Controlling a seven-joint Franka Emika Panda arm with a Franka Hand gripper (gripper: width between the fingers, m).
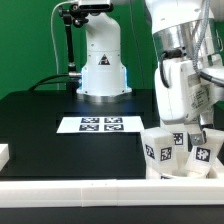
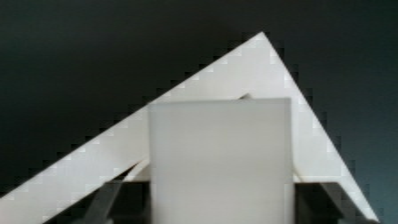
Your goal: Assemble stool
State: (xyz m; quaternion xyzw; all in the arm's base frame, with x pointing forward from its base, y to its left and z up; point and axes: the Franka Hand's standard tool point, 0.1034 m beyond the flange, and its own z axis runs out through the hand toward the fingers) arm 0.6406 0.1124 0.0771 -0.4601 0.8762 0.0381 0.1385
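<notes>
My gripper [image 1: 186, 128] hangs low at the exterior view's right, over a cluster of white stool parts. Three tagged white legs [image 1: 160, 150] [image 1: 205, 155] stand there, leaning close together. The round seat is not clearly visible. In the wrist view a plain white oblong leg [image 2: 219, 145] fills the space between my two dark fingers [image 2: 128, 203], which press against its sides. The gripper [image 2: 219, 205] is shut on this leg. The leg's lower end is hidden from the wrist camera.
The marker board [image 1: 100, 124] lies mid-table in front of the robot base [image 1: 102, 70]. A white rail [image 1: 70, 190] runs along the front edge, and its corner shows as a white wedge [image 2: 267, 70] in the wrist view. A small white block [image 1: 3, 155] sits at the left edge.
</notes>
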